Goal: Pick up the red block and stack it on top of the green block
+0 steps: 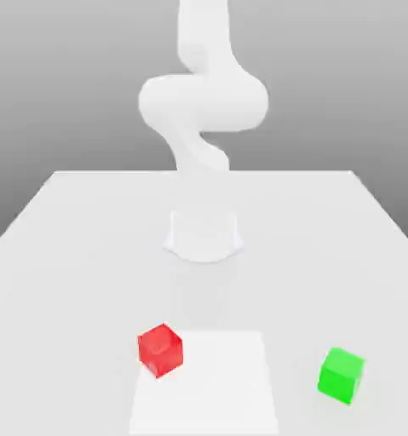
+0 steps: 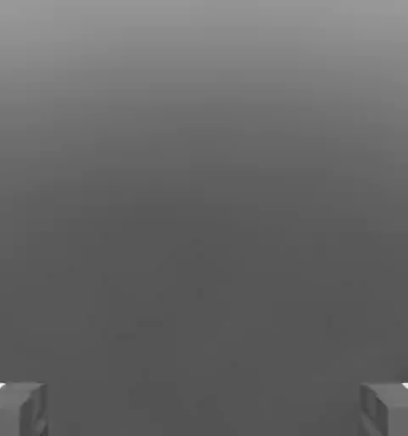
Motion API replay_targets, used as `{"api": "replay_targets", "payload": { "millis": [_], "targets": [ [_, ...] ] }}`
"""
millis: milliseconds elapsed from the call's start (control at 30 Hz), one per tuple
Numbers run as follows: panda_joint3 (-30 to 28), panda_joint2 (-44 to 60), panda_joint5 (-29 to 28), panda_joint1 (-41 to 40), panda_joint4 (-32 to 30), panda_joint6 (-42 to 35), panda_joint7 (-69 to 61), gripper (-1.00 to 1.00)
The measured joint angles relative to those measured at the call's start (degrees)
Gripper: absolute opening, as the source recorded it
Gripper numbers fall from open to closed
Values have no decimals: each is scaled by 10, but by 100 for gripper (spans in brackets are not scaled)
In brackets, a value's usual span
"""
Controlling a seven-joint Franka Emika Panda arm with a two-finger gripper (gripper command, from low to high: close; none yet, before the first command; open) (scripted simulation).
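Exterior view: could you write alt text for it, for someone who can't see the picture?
A small red block and a small green block sit apart on a pale table, red toward the exterior view's left, green toward its right. Behind them a white robot arm rises from its round base, touching neither.

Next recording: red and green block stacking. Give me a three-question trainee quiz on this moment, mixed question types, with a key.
1. True or false: the red block already sits on top of the green block.
2. Multiple choice: in the exterior view, where does the green block lie relative to the red block? A) toward that view's left B) toward that view's right C) directly behind it
3. Short answer: in the hand view, are the fingers spread apart or pressed together, and is anything between them?

Key
1. False; both rest on the table, apart.
2. B
3. Spread apart, with nothing between them.
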Motion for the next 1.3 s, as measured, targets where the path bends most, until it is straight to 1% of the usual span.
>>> {"api": "replay_targets", "payload": {
  "millis": [100, 233, 333, 433, 533, 633, 767, 867, 900, 1133, 1300],
  "targets": [
    [-4, 67, -35, -8, -40, 38, -46, 0],
    [-25, 153, -70, -11, -91, 87, -112, 0],
    [-45, 218, -84, -13, -130, 126, -172, 0],
    [-72, 284, -81, -9, -170, 167, -247, 0],
    [-92, 346, -49, -5, -210, 209, -339, 0],
    [-94, 404, 16, -6, -244, 251, -446, 0],
    [-74, 478, 69, -15, -242, 311, -496, 0],
    [-50, 535, 95, -34, -234, 359, -517, 0],
    [-43, 548, 100, -39, -233, 370, -521, -100],
    [-42, 548, 99, -40, -233, 369, -520, -100],
    [-63, 466, 57, -30, -244, 300, -489, -100]
  ]
}}
